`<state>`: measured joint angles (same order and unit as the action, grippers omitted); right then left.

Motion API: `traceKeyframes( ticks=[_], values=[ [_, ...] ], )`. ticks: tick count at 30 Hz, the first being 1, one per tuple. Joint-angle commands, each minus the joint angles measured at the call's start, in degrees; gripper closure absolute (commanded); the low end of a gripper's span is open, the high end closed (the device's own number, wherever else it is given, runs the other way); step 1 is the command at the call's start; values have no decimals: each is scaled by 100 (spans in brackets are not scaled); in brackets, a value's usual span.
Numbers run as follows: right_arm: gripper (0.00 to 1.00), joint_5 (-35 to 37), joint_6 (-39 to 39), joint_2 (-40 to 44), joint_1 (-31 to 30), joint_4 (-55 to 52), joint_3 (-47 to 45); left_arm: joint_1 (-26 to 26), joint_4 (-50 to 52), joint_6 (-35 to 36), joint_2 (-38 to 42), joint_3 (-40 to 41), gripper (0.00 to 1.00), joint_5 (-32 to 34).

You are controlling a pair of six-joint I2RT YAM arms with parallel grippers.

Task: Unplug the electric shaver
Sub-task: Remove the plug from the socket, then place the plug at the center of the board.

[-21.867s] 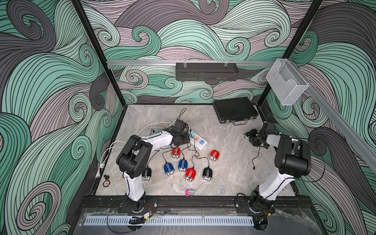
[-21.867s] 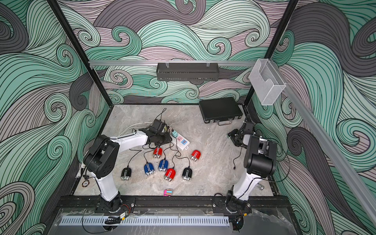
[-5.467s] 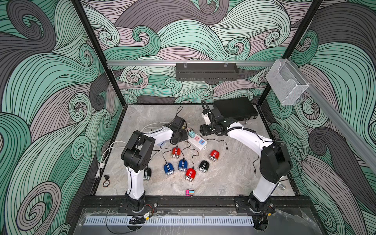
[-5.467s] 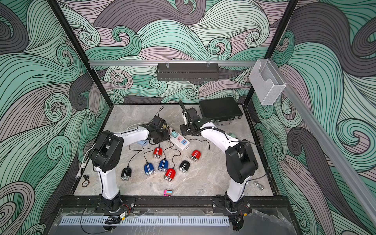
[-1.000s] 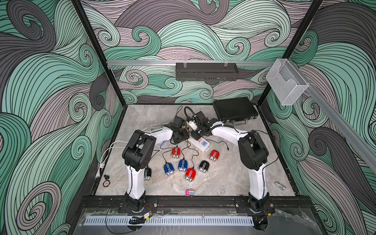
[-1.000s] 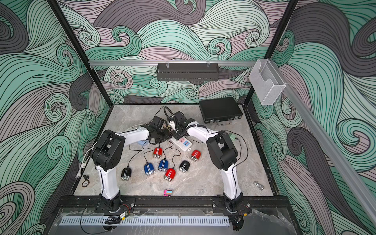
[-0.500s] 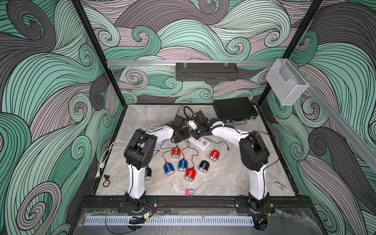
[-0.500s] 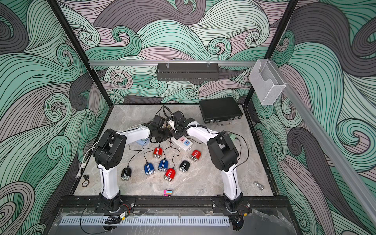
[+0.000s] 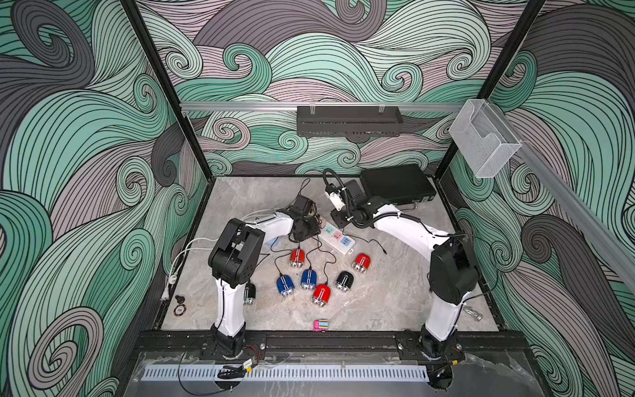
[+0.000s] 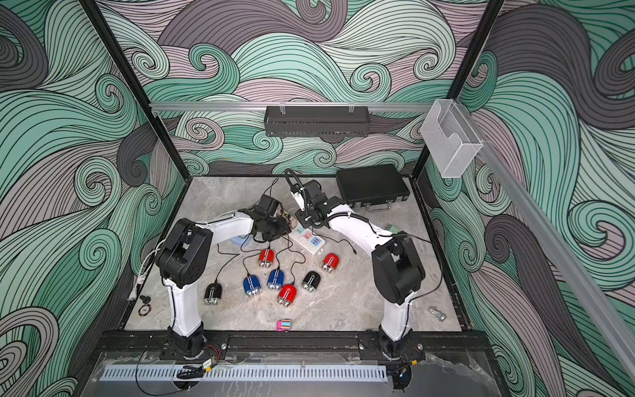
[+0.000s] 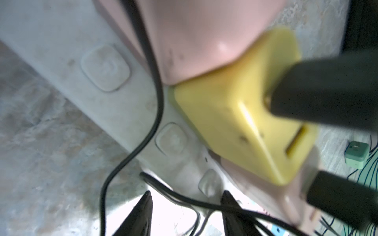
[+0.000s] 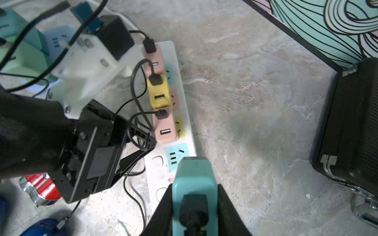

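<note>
Just changed: compared with half a second ago, the right arm's elbow has swung outward. The right gripper (image 12: pixel 194 191) has drawn a little back from the left gripper (image 11: pixel 187 204), taking the teal adapter (image 12: pixel 193 173) with it.
Meaning for the task: the adapter hangs clear of the power strip (image 9: pixel 335 242). The teal, pink and blue sockets at the strip's free end show bare in both top views, so I judge the plug is out and only setting it down remains.
Right jaws: closed on the adapter's two sides; a black lead is plugged into the face turned to the wrist camera.
Left jaws: part-open, tips on the strip beside the pink adapter (image 12: pixel 164 126). Leads cross between them but nothing is visibly pinched; they look to be pinning the strip.
Right arm pose: reaching forward and inward, wrist tipped down over the strip's free end, near the black case (image 9: pixel 395 184).
Left arm pose: stretched low across the bench (image 9: pixel 378 302) to the strip's plugged end.
Shavers: red, blue and black ones lie on the bench in front of the strip, the black shaver (image 9: pixel 343 280) among them. I cannot trace which one the held lead serves.
</note>
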<state>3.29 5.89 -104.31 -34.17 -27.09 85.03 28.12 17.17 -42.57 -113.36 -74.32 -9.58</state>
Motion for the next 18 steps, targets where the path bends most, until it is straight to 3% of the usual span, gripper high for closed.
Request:
traceKeyframes(
  ticks=[1, 13, 18],
  values=[
    [69, 244, -372, 219, 243, -27, -199, 99, 344, 208, 207, 9, 47, 114],
    [71, 1584, -1607, 909, 1146, -629, -863, 159, 532, 291, 421, -139, 46, 268],
    [71, 1808, -2029, 1148, 1577, -824, -1206, 165, 568, 310, 468, -161, 46, 299]
  ],
)
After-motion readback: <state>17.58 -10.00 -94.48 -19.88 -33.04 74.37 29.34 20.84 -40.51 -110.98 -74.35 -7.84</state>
